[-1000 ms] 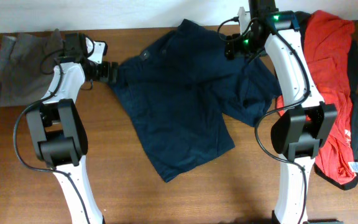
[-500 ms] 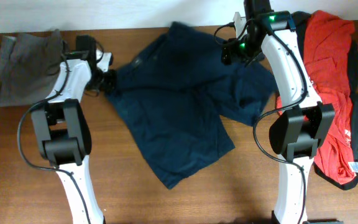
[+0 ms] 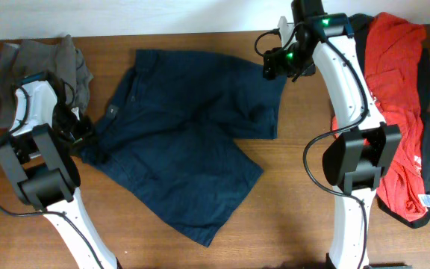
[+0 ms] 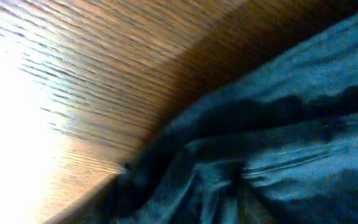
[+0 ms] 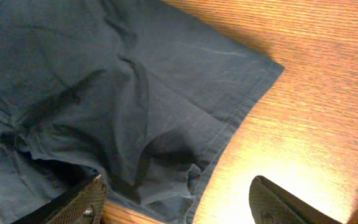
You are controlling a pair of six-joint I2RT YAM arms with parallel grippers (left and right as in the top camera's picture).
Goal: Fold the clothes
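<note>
Wooden table [image 3: 290, 209], white wall [image 3: 163, 15], navy shorts [image 3: 192, 149], left fingers [image 3: 78, 136] releasing them, right fingers [image 5: 86, 202] apart.

I find no legible text, brand, number or sign in any of the three views. In the overhead view, a small pale tag [image 3: 426, 199] sits at the near end of the garment pile that holds the red T-shirt [image 3: 398, 45]; its print is too small to read. A white marking [image 3: 417, 161] on the red fabric is also illegible. Both wrist views show no lettering.
</note>
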